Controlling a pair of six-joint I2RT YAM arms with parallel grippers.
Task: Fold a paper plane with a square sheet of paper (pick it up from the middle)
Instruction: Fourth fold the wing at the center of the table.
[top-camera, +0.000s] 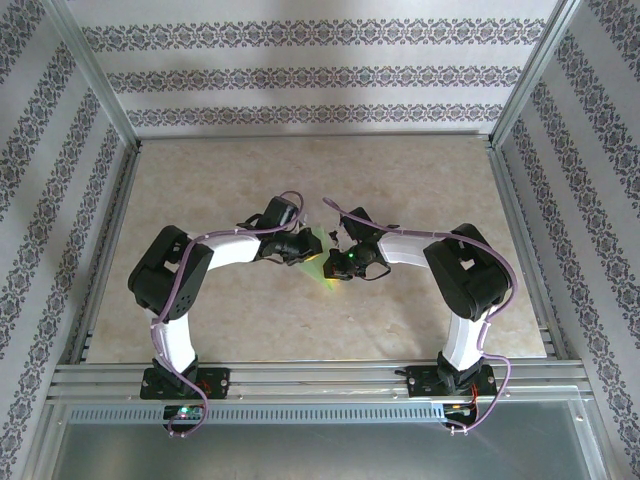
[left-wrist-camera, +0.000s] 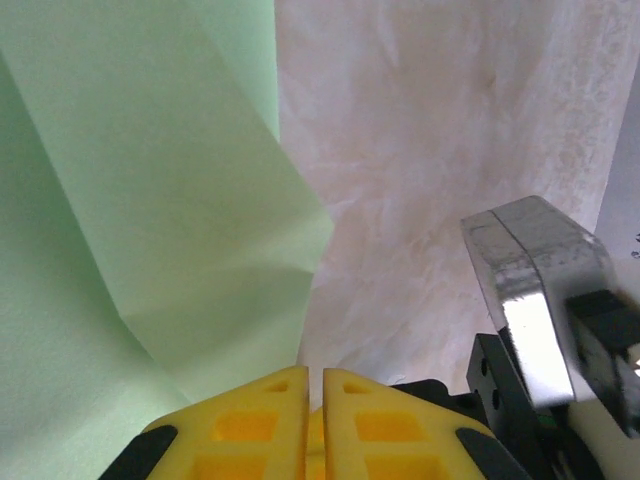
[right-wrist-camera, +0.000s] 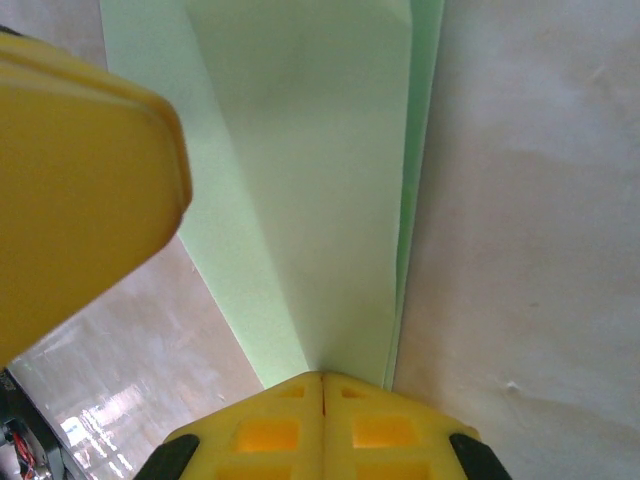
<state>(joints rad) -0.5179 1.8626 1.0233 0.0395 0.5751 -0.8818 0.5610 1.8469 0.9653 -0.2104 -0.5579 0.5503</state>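
The light green sheet of paper (top-camera: 316, 263) rests folded on the middle of the table. In the left wrist view the paper (left-wrist-camera: 150, 200) shows slanted creases, and its lower edge runs into the narrow slit of my left gripper (left-wrist-camera: 313, 370), which is slightly open. In the right wrist view the paper (right-wrist-camera: 310, 180) is a long layered strip ending in my right gripper (right-wrist-camera: 322, 374), shut on it. From above, the left gripper (top-camera: 303, 251) and right gripper (top-camera: 337, 262) nearly touch. Whether it forms a paper plane I cannot tell.
The beige marbled table (top-camera: 400, 180) lies inside an aluminium frame (top-camera: 520, 220) with patterned walls. A left finger (right-wrist-camera: 80, 180) looms close in the right wrist view, and a shiny metal part of the right arm (left-wrist-camera: 530, 290) sits close in the left wrist view.
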